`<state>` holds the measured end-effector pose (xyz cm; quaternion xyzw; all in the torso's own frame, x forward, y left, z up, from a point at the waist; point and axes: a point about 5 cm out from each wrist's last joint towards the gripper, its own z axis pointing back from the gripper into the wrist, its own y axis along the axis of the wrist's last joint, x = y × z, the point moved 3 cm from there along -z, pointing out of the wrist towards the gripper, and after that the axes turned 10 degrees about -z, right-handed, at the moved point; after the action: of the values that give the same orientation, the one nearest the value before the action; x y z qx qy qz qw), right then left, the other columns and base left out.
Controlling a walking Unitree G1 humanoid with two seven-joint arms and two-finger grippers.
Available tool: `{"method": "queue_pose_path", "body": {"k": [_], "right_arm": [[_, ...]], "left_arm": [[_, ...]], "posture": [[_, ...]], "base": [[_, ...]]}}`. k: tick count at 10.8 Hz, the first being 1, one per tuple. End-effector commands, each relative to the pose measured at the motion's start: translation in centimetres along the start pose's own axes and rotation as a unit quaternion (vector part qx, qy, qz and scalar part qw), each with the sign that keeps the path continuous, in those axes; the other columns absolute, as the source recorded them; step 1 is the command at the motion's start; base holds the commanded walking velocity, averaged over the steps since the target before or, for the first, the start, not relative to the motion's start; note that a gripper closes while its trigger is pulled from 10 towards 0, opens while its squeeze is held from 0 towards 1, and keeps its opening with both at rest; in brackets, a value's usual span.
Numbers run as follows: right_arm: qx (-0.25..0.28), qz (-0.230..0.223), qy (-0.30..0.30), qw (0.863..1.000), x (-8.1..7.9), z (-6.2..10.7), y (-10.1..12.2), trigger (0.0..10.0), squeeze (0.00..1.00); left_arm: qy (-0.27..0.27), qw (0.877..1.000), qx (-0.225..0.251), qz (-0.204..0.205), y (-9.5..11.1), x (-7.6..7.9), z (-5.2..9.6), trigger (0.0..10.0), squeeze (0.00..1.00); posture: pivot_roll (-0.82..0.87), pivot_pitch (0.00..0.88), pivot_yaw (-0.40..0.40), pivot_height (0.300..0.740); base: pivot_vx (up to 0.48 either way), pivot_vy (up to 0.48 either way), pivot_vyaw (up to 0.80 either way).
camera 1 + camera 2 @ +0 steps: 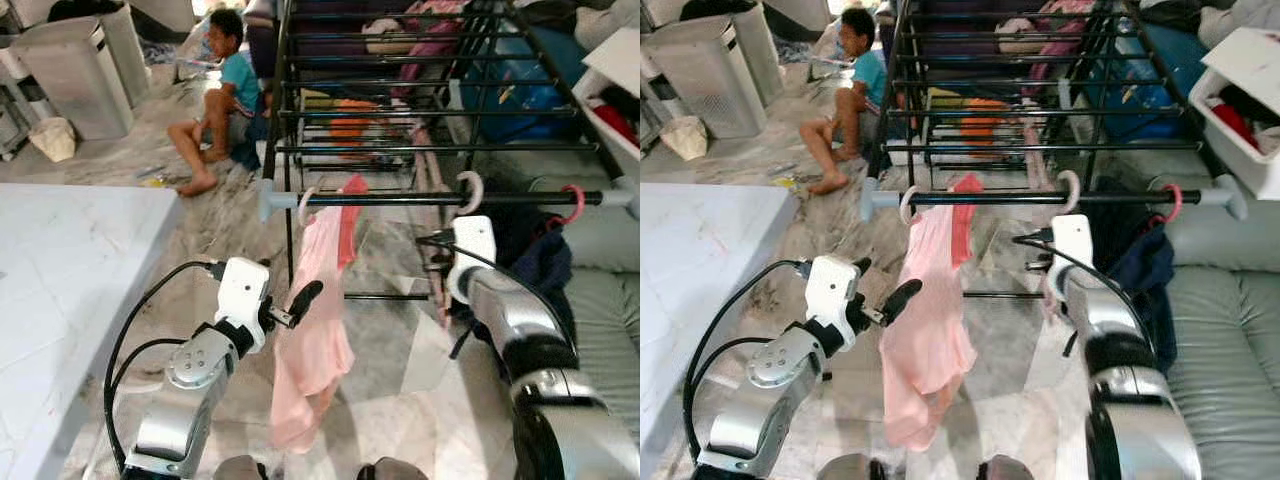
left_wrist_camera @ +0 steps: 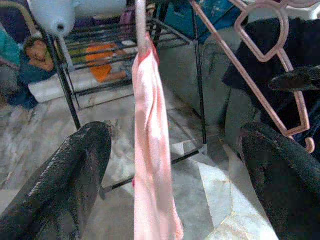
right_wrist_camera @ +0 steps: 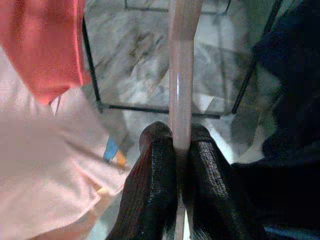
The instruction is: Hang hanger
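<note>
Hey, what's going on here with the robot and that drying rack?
The robot stands at a black drying rack, hanging laundry. Its right gripper is shut on a pale pink hanger whose hook sits over the front rail. The left gripper is open beside a pink garment already hanging from that rail. A dark garment hangs further right on a pink hook. A person sits on the floor to the left of the rack.

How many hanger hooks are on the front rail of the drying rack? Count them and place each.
3. One at the rail's left end carrying the pink garment; one mid-right, its hanger clamped in the right pincer; one pink at the far right. Others may be hidden.
</note>
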<state>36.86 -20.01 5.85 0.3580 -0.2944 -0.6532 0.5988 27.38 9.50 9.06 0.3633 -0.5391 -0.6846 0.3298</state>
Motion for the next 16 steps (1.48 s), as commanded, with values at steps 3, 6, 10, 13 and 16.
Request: {"method": "queue_pose_path", "body": {"k": [3,6,10,13,16], "right_arm": [[-0.071,-0.083,0.003,0.994,0.0,-0.7,-1.9,10.0,0.00],[-0.094,-0.112,-0.023,0.989,1.8,-0.5,-3.4,10.0,0.47],[-0.028,-0.043,-0.029,0.998,1.7,-0.6,-2.3,10.0,1.00],[0.074,0.014,-0.066,0.995,1.7,0.3,-1.7,10.0,1.00],[0.134,0.036,-0.104,0.985,2.1,2.0,-1.8,10.0,1.00]], "left_arm": [[0.007,1.000,-0.013,-0.006,-0.3,-0.3,0.6,10.0,0.00],[0.007,1.000,-0.018,-0.007,-0.4,-0.3,0.7,10.0,0.00],[0.011,1.000,-0.023,-0.014,-0.5,-0.4,0.4,10.0,0.00],[0.025,0.999,-0.024,-0.027,-0.5,-1.0,0.5,10.0,0.00],[0.018,0.999,-0.027,-0.036,-0.7,-0.6,0.2,10.0,0.00]], "posture": [[0.06,0.055,-0.001,0.740],[0.06,0.062,0.000,0.740],[0.06,0.054,0.006,0.740],[0.06,0.037,0.014,0.740],[0.04,0.029,0.021,0.740]], "base": [[0.000,0.000,0.00],[0.000,0.000,0.00],[0.000,0.000,0.00],[0.000,0.000,0.00],[0.000,0.000,0.00]]}}
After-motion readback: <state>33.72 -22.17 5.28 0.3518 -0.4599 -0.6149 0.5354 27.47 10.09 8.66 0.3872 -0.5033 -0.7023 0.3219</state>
